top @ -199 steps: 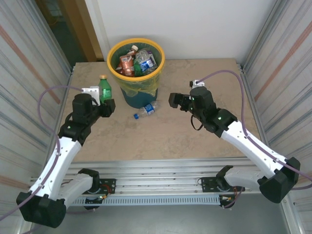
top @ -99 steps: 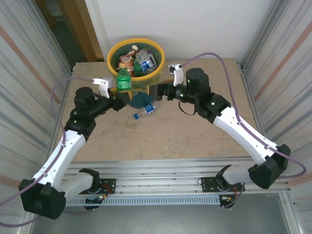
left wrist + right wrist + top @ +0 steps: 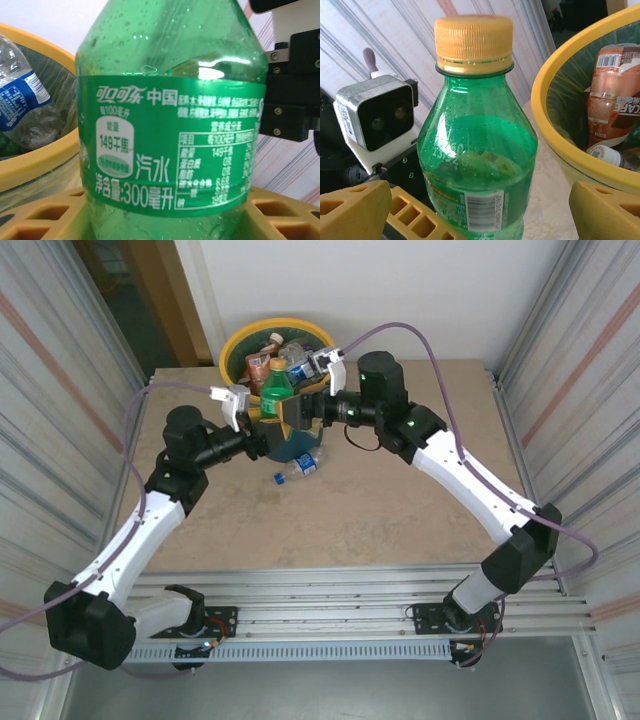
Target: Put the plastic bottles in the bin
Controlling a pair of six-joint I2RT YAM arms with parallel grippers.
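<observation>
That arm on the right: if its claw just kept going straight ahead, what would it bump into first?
The green bottle, dead ahead between the right gripper's open fingers and very close. The left gripper, holding it, sits just behind.

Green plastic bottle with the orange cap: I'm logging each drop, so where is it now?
Top view, centre-left: the green plastic bottle stands upright in the left arm's jaws, just in front of the near rim of the round yellow-rimmed bin.

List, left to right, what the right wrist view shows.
Grey-and-white camera box → green plastic bottle with an orange-yellow cap → round yellow-rimmed bin → brown labelled bottle inside it.
</observation>
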